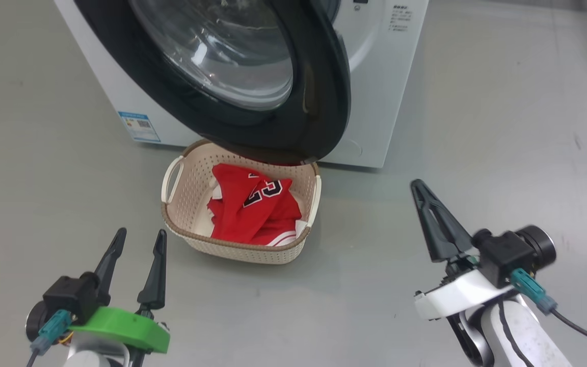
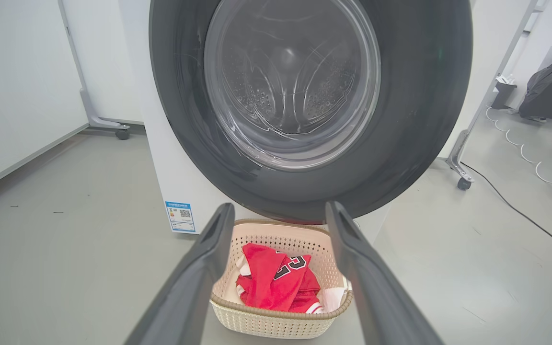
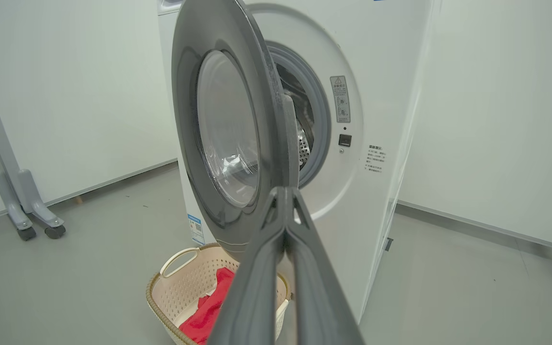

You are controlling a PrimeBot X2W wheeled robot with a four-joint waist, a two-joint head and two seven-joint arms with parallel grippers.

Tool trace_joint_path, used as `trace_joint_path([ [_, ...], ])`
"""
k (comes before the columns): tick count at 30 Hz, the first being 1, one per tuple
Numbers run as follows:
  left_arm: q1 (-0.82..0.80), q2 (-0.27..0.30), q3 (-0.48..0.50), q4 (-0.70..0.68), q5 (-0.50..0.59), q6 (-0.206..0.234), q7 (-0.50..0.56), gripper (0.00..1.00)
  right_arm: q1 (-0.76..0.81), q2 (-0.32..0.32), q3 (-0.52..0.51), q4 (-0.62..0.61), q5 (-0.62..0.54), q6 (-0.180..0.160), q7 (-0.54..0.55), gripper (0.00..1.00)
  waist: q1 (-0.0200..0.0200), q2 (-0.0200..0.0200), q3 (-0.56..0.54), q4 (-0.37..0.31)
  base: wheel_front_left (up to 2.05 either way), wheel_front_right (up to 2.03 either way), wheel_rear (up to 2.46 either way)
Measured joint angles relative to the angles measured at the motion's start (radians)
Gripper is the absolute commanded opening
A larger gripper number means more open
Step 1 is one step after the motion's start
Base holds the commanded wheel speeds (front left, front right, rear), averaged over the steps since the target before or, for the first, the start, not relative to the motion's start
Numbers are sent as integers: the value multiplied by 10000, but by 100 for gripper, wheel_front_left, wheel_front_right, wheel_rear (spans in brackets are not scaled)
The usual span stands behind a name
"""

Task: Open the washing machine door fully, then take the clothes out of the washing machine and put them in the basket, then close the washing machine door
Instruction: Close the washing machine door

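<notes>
The basket (image 1: 186,204) stands on the grey floor (image 1: 502,153), and the clothes (image 1: 252,209) lie inside it, a crumpled red jersey with white trim and a dark number facing up. Directly behind the basket is the washing machine (image 1: 380,76), with a small blue sticker (image 1: 139,126) low on its front, behind the basket's left side. The washing machine door (image 1: 222,66) is swung out from the machine, not shut, and its black lower rim hangs over the far edge of the basket. In the right wrist view the door (image 3: 228,129) is seen almost edge-on above the basket (image 3: 180,287), and behind it a part of the grey gasket (image 3: 319,110) and the steel drum (image 3: 303,143) is visible; I cannot tell if anything is inside the drum. The left gripper (image 1: 140,233) is in front of the basket and a little to its left, apart from it, with its two fingers spread wide and nothing between them. In its own wrist view the fingers (image 2: 209,258) frame the basket (image 2: 276,321) and the red clothes (image 2: 276,282). The right gripper (image 1: 418,188) is to the right of the basket, well apart from it and from the door, its fingers pressed together to one point and holding nothing.
</notes>
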Motion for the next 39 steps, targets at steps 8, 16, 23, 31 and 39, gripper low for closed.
trace_joint_path([
  [8,-621,-318,-169,-77,42,-96,-2,100,-1505,-485,974,255,-297,4,441,0,0,0,741,478,0,0,0],
  [16,-1121,-631,-203,-102,44,-178,-19,100,-3003,-1012,1889,606,-255,4,803,0,0,0,1493,1145,0,0,0],
  [23,-1506,-826,-198,-86,40,-251,-29,100,-4020,-1448,2086,1039,-65,4,965,0,0,0,2152,1717,0,0,0],
  [31,-1764,-940,-79,0,40,-267,-29,100,-4877,-1745,1919,1609,391,4,970,0,0,0,2802,2247,0,0,0],
  [39,-1878,-980,-4,146,40,-341,-29,100,-5311,-1829,1609,2138,552,4,859,0,0,0,3201,2481,0,0,0],
])
